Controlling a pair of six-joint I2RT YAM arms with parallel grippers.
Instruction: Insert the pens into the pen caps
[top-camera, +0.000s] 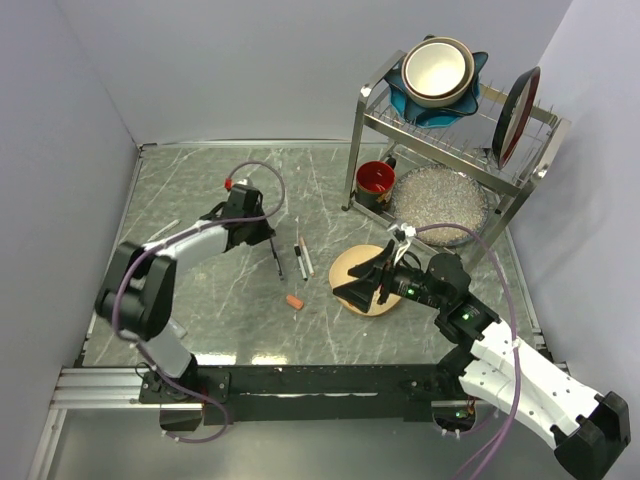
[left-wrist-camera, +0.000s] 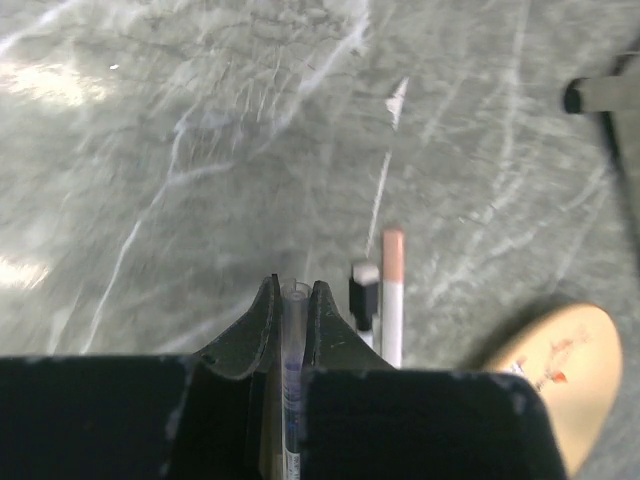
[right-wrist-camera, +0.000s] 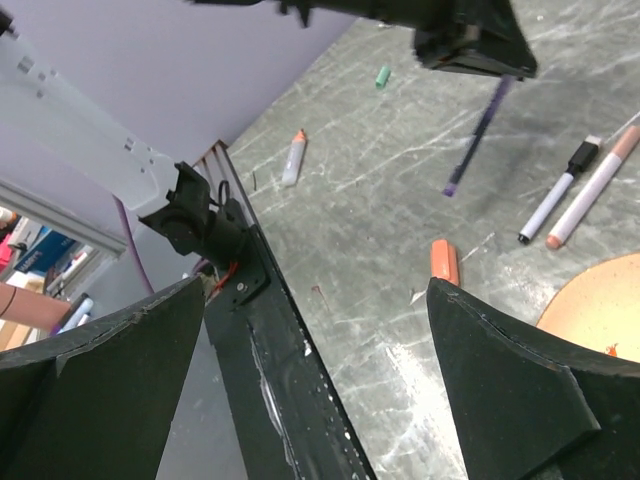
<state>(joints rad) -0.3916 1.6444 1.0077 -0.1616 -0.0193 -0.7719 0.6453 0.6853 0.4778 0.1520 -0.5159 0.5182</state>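
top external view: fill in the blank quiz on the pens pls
The left end effector is ___ on a thin clear pen. The right end effector stands ___. The stubby orange pen cap lies on the grey marbled ___. Near the round tan disc, ___ thin white pens lie side by side.
Missing: shut; open; table; two.

The table (top-camera: 200, 180) is grey (veined white like marble), the pen cap (top-camera: 294, 301) orange-red, the cup (top-camera: 375, 180) red.
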